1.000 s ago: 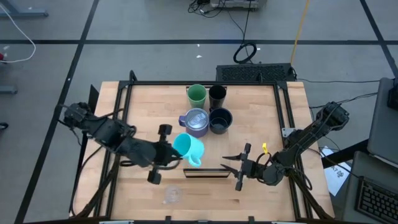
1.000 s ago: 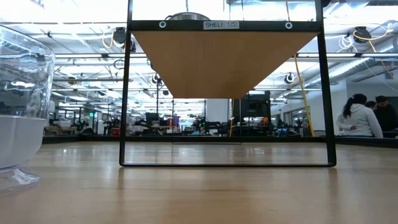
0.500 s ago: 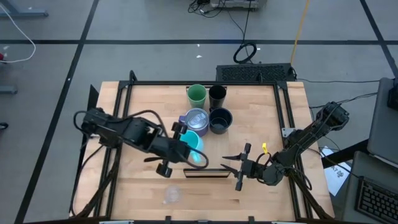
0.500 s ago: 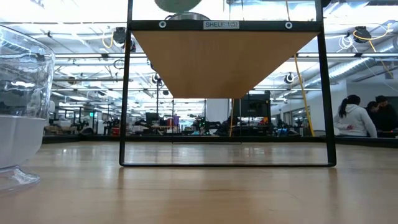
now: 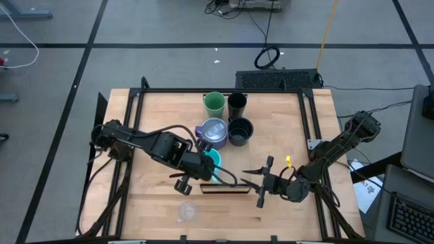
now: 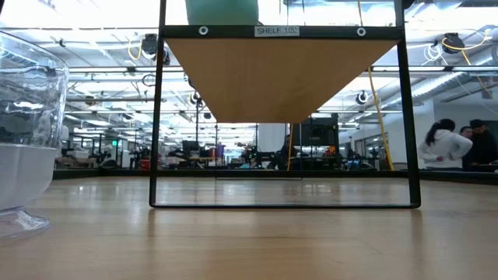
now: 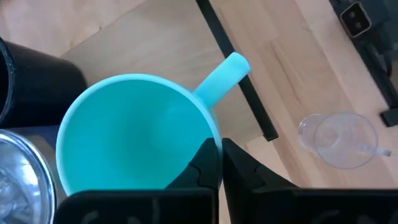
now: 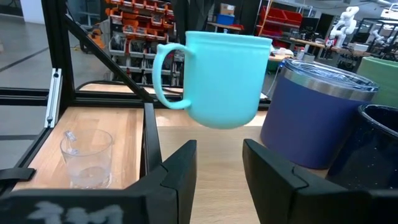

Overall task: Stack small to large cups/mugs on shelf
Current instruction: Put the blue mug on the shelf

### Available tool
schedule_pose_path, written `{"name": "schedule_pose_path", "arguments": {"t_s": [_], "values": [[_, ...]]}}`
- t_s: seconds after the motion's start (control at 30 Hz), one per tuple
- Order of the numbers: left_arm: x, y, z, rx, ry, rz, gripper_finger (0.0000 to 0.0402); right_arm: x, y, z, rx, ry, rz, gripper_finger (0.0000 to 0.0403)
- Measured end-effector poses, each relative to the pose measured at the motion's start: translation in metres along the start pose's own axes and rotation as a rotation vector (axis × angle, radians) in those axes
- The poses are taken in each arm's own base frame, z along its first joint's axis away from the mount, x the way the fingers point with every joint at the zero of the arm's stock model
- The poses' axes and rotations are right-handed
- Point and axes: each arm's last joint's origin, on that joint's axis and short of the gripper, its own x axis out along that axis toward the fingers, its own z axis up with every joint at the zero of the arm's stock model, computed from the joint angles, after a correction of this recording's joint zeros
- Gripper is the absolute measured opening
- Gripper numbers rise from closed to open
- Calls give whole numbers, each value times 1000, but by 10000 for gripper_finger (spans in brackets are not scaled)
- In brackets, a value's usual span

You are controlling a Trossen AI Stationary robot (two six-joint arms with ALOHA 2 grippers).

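Wooden boards fill the shelf (image 5: 156,115) we work on, and we take the lavender mug (image 5: 213,132) as our landmark. Our left gripper (image 7: 217,163) pinches the rim of the cyan mug (image 7: 134,134), held clear of the boards just in front of the lavender mug. Our right gripper (image 8: 217,165) waits further forward, fingers half spread on nothing. We judge we are mid-carry: next, set the cyan mug down in size order, then let go. We count six vessels: one green cup (image 5: 214,104) and one black tumbler (image 5: 237,104) behind the landmark, one wide black mug (image 5: 240,130) beside it, one clear glass (image 5: 187,212) well in front.
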Motion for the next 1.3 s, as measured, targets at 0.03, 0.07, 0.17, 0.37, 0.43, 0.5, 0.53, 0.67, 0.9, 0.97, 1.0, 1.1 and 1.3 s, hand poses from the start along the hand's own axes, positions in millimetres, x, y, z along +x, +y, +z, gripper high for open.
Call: {"name": "schedule_pose_path", "arguments": {"t_s": [0.03, 0.07, 0.17, 0.37, 0.43, 0.5, 0.53, 0.67, 0.9, 0.97, 1.0, 1.1, 1.3], "values": [[2, 2, 1, -6, -2, -6, 4, 0, 0, 0, -2, 0, 0, 120], [3, 2, 2, -8, -6, -11, 5, 0, 0, 0, -5, 0, 0, 120], [7, 3, 3, -9, 1, -19, 6, 0, 0, 0, -7, 0, 0, 120], [14, 6, 4, -10, 12, -20, 6, 0, 0, 0, -16, 0, 0, 120], [16, 7, 4, -3, 15, -20, 4, 0, 0, 0, -19, 0, 0, 120], [17, 7, 5, -3, 18, -28, 4, 0, 0, 0, -22, 0, 0, 120], [18, 8, 5, -6, 20, -28, 4, 0, 0, 0, -23, 0, 0, 120], [22, 11, 5, -13, 36, -28, 5, 0, 0, 0, -23, 0, 0, 120], [22, 21, 2, -112, 37, -16, 10, 0, 0, 0, -24, 1, 1, 120], [23, 23, 2, -124, 37, -18, 9, 0, 0, 0, -24, 1, 1, 120], [22, 24, 2, -132, 36, -21, 8, 0, 0, 0, -25, 1, 1, 120], [23, 25, 2, -147, 33, -43, 4, 0, 0, 0, -25, 2, 1, 120], [23, 25, 2, -148, 34, -41, 30, 0, 0, 0, -25, 2, 1, 120]]}}
